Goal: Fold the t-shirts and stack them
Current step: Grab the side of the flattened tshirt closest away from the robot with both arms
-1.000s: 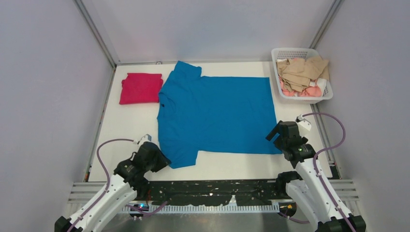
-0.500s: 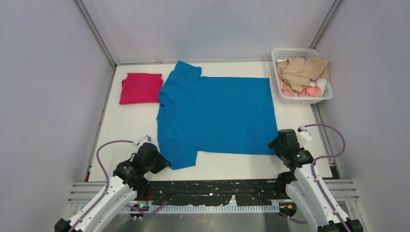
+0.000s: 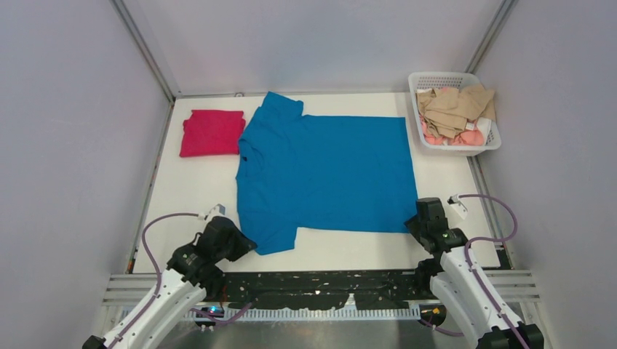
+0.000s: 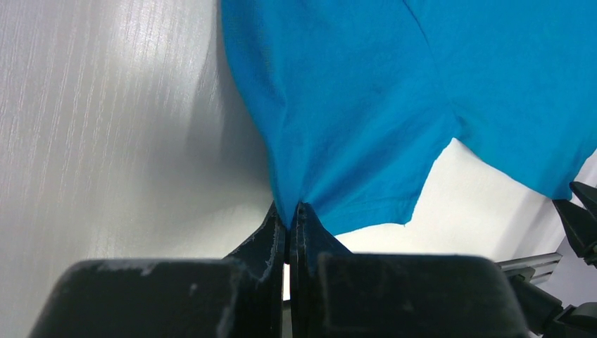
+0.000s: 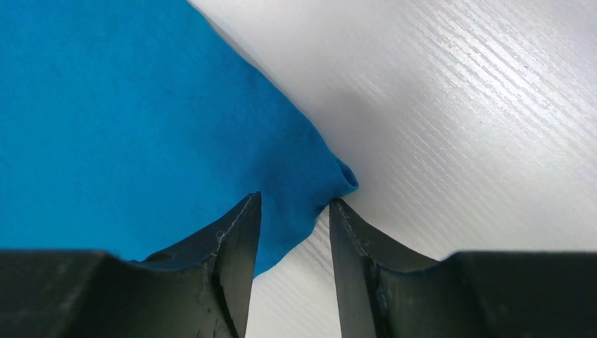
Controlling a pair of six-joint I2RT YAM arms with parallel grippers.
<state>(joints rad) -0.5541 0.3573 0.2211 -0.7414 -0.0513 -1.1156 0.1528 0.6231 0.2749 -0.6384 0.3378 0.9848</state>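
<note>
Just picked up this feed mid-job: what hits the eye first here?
The bright blue t-shirt lies spread flat across the middle of the table, with the left gripper shut on its near sleeve and the right gripper straddling its near hem corner. A folded magenta-red t-shirt sits far left, a basket of clothes far right.

A plain bright blue cotton t-shirt lies spread over the middle of the white table, collar toward the left edge. Just beside it, in the far left corner, sits a folded magenta-red t-shirt. A white plastic basket stands in the far right corner, with crumpled beige and pink cloths in it. The left gripper is at the spread shirt's near sleeve, the right gripper at its near right corner.
</note>
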